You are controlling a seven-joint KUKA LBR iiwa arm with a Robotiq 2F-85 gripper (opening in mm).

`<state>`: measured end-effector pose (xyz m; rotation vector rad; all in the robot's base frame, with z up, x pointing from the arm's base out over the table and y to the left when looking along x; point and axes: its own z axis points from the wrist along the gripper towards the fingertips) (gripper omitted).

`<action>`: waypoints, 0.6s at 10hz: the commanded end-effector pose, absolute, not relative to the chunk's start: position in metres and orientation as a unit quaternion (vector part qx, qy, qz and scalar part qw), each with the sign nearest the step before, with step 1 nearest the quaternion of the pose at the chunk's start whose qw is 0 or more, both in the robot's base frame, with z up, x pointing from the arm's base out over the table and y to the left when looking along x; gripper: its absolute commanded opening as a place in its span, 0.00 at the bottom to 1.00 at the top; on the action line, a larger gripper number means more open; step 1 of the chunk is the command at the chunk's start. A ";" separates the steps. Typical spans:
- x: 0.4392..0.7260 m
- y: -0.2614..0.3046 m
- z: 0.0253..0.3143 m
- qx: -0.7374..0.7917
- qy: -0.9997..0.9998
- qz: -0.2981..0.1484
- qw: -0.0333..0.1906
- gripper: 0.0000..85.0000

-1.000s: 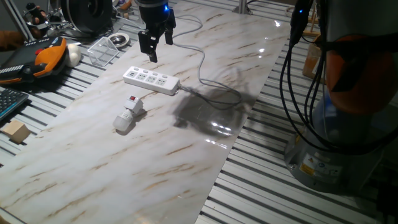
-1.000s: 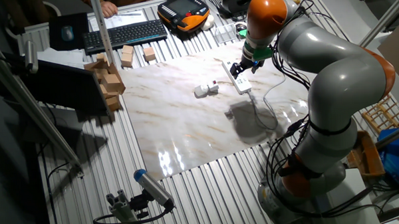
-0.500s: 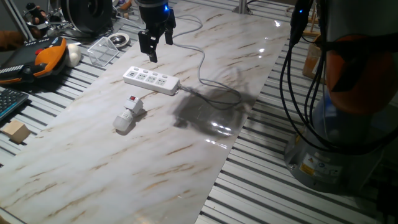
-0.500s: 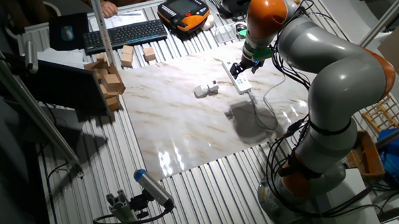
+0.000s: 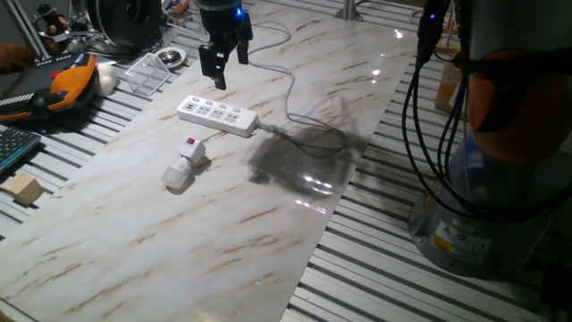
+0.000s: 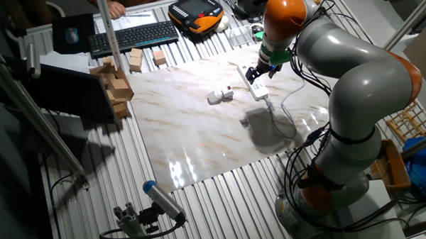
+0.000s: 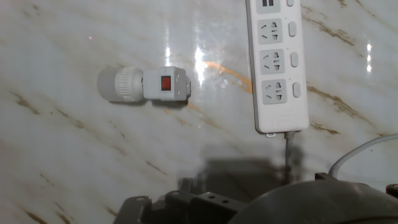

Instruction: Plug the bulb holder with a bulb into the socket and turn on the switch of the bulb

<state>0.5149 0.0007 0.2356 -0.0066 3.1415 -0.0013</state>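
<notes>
The bulb holder (image 5: pixel 191 153) lies on its side on the marble board, its red switch (image 7: pixel 165 83) facing up and the unlit bulb (image 5: pixel 176 177) pointing toward the near edge. The socket (image 5: pixel 217 114), a long white power strip, lies just beyond it, a short gap apart. My gripper (image 5: pixel 227 68) hangs above the board behind the strip, open, with nothing between its fingers. The hand view shows the holder (image 7: pixel 165 84) with its bulb (image 7: pixel 118 84) to the left of the strip (image 7: pixel 275 65). From the other side, holder (image 6: pixel 218 97), strip (image 6: pixel 256 87) and gripper (image 6: pixel 258 70) line up.
The strip's grey cable (image 5: pixel 304 134) loops across the board to the right. A clear plastic box (image 5: pixel 147 72) and an orange pendant (image 5: pixel 63 85) sit at the back left, a wooden block (image 5: pixel 22 190) at the left edge. A keyboard (image 6: pixel 132 37) and stacked wooden blocks (image 6: pixel 116 87) lie beyond.
</notes>
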 end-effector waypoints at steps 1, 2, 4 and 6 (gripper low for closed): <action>0.515 0.001 0.236 -0.160 0.976 -0.025 -0.144 0.00; 0.515 0.001 0.236 -0.160 0.976 -0.025 -0.144 0.00; 0.515 0.001 0.236 -0.161 0.976 -0.025 -0.144 0.00; 0.514 0.001 0.236 -0.162 0.976 -0.024 -0.141 0.00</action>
